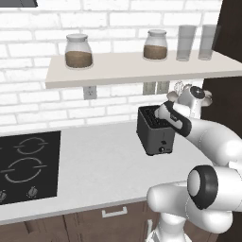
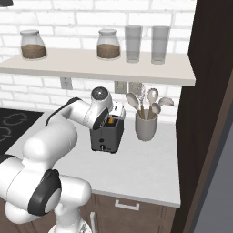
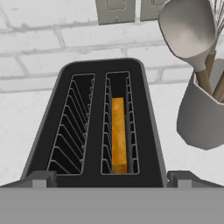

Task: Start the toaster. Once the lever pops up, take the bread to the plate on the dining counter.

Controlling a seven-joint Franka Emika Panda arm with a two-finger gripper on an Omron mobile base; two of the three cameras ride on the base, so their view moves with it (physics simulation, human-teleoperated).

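Note:
The dark toaster (image 1: 156,134) (image 2: 106,136) stands on the grey countertop near the brick wall. My gripper (image 3: 112,179) hovers just above its top and is open, its two fingertips (image 3: 41,179) spread wide, one on each side of the toaster (image 3: 99,118). Nothing is between them. The bread (image 3: 118,133) sits sunk in the slot on the right of the hand view, showing its golden top edge, and an orange bit of the bread (image 2: 110,121) shows under the hand. The plate and the dining counter are out of view.
A grey crock of wooden spoons (image 2: 146,125) (image 3: 201,113) stands close to the toaster's right. A black cooktop (image 1: 28,163) lies at the left. A shelf (image 1: 132,71) with jars and glasses hangs above. A tall dark cabinet (image 2: 205,113) bounds the right.

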